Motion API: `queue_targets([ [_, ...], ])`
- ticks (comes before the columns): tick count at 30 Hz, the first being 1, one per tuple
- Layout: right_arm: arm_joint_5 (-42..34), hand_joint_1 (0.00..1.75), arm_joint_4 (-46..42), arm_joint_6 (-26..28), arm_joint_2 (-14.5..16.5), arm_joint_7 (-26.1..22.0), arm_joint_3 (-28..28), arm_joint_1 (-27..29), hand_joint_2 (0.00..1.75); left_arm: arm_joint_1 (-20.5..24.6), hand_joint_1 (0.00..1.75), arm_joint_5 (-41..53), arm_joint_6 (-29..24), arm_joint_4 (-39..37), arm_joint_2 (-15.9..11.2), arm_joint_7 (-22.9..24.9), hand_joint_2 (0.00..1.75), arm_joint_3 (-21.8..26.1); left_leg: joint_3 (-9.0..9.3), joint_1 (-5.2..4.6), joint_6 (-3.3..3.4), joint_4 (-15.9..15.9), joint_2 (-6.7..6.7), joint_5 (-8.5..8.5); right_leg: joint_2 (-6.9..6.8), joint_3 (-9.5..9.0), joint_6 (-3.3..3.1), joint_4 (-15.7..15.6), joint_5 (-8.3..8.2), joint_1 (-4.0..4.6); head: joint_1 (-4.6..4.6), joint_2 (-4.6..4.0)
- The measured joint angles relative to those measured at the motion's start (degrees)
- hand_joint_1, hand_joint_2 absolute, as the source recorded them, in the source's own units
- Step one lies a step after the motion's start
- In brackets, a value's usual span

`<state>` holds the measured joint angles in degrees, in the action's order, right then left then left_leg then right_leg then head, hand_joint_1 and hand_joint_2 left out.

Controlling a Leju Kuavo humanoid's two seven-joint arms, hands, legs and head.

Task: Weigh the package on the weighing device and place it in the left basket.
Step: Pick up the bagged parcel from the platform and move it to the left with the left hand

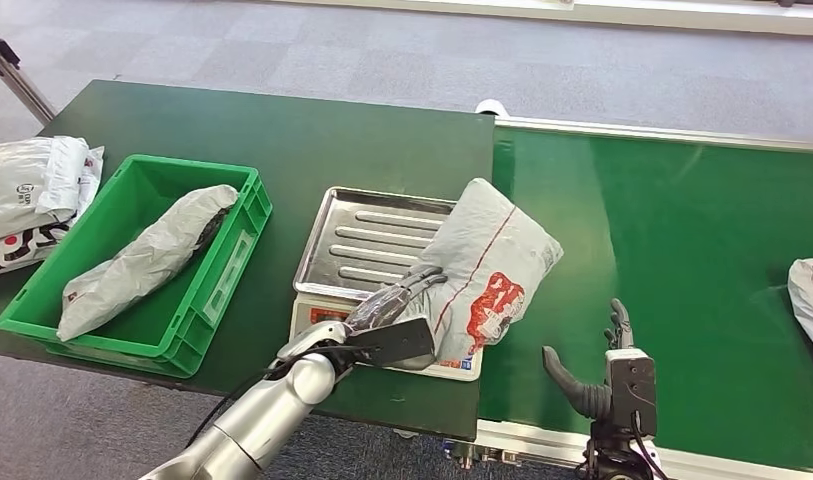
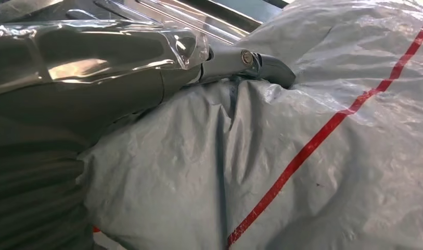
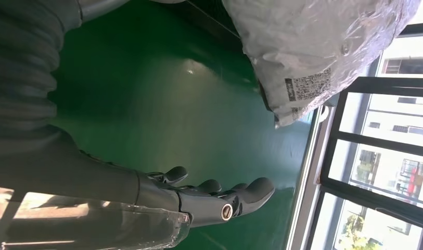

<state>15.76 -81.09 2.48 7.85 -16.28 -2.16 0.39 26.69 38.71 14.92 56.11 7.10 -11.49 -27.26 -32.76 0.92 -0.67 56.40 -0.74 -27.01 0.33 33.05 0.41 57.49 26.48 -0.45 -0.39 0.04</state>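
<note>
A grey plastic package (image 1: pixel 492 260) with a red stripe and red print lies tilted on the right part of the scale's steel tray (image 1: pixel 367 240), overhanging its right edge. My left hand (image 1: pixel 392 305) rests open on the package's left edge, fingers on top and denting the wrap; close up, the left hand (image 2: pixel 94 67) presses into the package (image 2: pixel 303 156). The green basket (image 1: pixel 237 255) stands left of the scale and holds another grey package (image 1: pixel 147 255). My right hand (image 1: pixel 607 370) hovers with fingers apart and nothing in it over the green belt, as does the right hand (image 3: pixel 199 195) seen close up.
Another grey package (image 1: pixel 812 300) lies at the belt's far right; a labelled package (image 3: pixel 313 47) lies ahead of the right hand. White bags (image 1: pixel 32 195) sit on the table's left edge beside the basket. The dark green table (image 1: pixel 312 135) is bare behind the scale.
</note>
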Motion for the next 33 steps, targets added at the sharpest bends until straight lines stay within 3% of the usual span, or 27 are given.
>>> queue_targets([
  [3, 0.00, 0.00, 0.00, -0.01, 0.00, 0.07, -0.02, 0.01, 1.75, 0.92, 0.00, 0.25, 0.13, -1.20, -0.22, 0.05, 1.75, -1.32, 0.06, -0.01, 0.00, 0.00, -0.03, 0.00, -0.04, -0.08, 0.01, 0.00, 0.00, -0.01, 0.00, 0.00],
  [4, 0.01, 0.00, -0.01, 0.00, 0.00, 0.09, -0.03, 0.02, 1.75, 1.20, 0.10, 0.35, 0.14, -1.57, -0.27, 0.04, 1.75, -1.73, 0.07, -0.03, 0.00, 0.00, -0.05, 0.00, -0.06, -0.10, 0.01, 0.00, 0.01, -0.03, 0.00, 0.00],
  [5, 0.01, 0.00, -0.03, 0.00, 0.01, 0.14, -0.04, 0.05, 1.75, 1.42, 0.41, 0.45, 0.04, -1.86, -0.32, 0.03, 1.75, -2.12, 0.09, -0.04, 0.00, 0.00, -0.08, 0.00, -0.08, -0.13, 0.01, 0.00, 0.01, -0.04, 0.00, 0.00],
  [8, 0.09, 0.00, -0.38, 0.01, 0.03, 0.29, -0.08, 0.37, 1.75, 1.52, 1.59, 0.40, -1.57, -2.22, -0.43, 0.05, 1.75, -2.85, 0.12, -0.07, 0.01, 0.00, -0.12, 0.00, -0.13, -0.17, 0.02, 0.00, 0.01, -0.06, 0.01, 0.00],
  [9, 0.15, 0.00, -0.56, 0.01, 0.04, 0.38, -0.09, 0.54, 1.75, 1.42, 1.71, 0.15, -2.70, -2.19, -0.43, 0.13, 1.75, -2.89, 0.12, -0.08, 0.01, 0.00, -0.12, 0.00, -0.13, -0.17, 0.02, 0.00, 0.01, -0.06, 0.01, 0.00],
  [13, 0.34, 0.00, -1.18, 0.01, 0.15, 0.63, -0.05, 1.12, 1.75, 0.57, 1.75, -1.85, -8.15, -0.68, -0.40, 0.28, 1.75, -1.77, 0.12, -0.07, 0.01, 0.00, -0.07, 0.00, -0.09, -0.14, 0.02, 0.00, 0.01, -0.06, 0.00, 0.00],
  [18, 0.35, 0.00, -1.44, 0.01, 0.33, 0.67, -0.02, 1.29, 1.75, -0.27, 1.75, -3.29, -10.24, 1.42, -0.38, -0.79, 1.75, -0.11, 0.11, -0.06, 0.00, -0.01, -0.02, 0.00, -0.05, -0.10, 0.01, 0.00, 0.01, -0.05, -0.01, 0.00],
  [27, 0.35, 0.00, -1.43, 0.01, 0.39, 0.64, 0.21, 1.25, 1.75, -6.42, 1.75, -17.05, -13.47, 11.71, -0.36, -12.48, 1.75, 3.95, -0.06, -0.06, 0.00, -0.01, 0.06, -0.01, 0.05, 0.09, 0.02, 0.00, 0.02, -0.05, 0.00, 0.00],
  [33, 0.29, 0.00, -1.42, 0.13, 0.39, 0.10, 0.44, 1.25, 1.75, -9.53, 1.75, -21.24, -16.85, 17.58, -0.35, -16.53, 1.75, 5.51, -0.08, -0.06, 0.01, -0.01, 0.06, -0.02, 0.05, 0.12, 0.01, 0.00, 0.01, -0.05, 0.00, 0.00],
])
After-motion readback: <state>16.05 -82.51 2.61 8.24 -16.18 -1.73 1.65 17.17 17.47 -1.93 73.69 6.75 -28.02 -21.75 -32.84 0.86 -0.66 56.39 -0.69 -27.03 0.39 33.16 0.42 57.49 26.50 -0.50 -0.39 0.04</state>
